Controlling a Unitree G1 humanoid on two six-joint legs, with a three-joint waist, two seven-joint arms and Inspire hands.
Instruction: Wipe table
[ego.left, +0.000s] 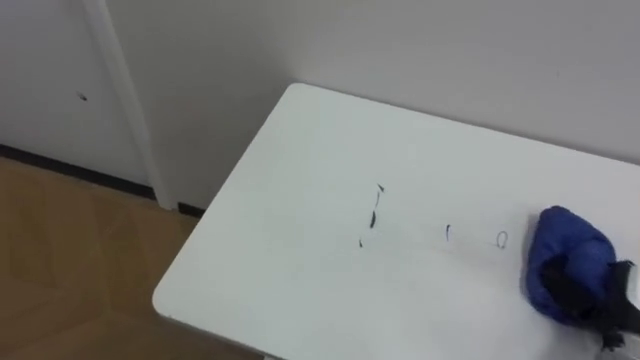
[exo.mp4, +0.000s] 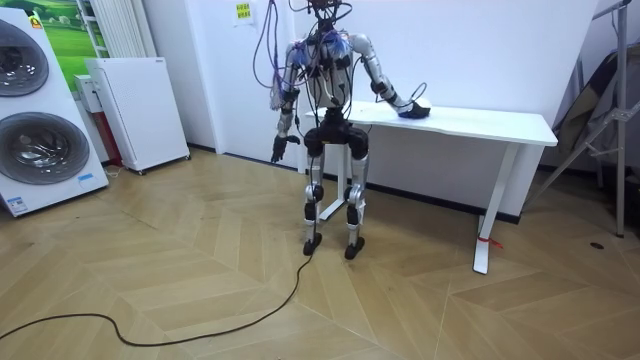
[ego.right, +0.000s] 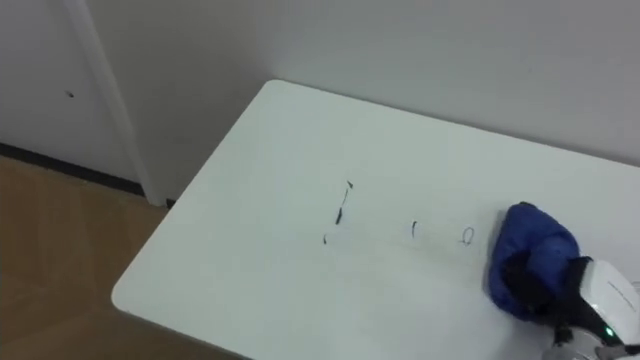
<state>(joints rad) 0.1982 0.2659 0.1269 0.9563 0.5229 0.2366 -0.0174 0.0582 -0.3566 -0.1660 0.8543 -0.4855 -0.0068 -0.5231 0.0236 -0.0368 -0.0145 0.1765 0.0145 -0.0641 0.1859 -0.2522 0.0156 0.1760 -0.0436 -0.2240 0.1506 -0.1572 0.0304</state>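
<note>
A white table (ego.left: 290, 190) stands against the wall, and I stand at its left end in the room view. Dark ink marks (ego.left: 373, 214) cross its middle, with two small marks (ego.left: 448, 233) to their right. A crumpled blue cloth (ego.left: 565, 255) lies on the tabletop at the right, just right of the marks. My right hand (ego.left: 598, 303) reaches in from the lower right, its dark fingers curled into the cloth. In the room view my left hand (exo.mp4: 278, 150) hangs relaxed by my side, away from the table.
The table's left edge and near corner (ego.left: 165, 300) drop off to wood floor (ego.left: 70, 260). A white wall post (ego.left: 125, 100) stands behind the corner. The room view has washing machines (exo.mp4: 35, 110), a white cabinet (exo.mp4: 140, 110) and a tripod (exo.mp4: 600, 120).
</note>
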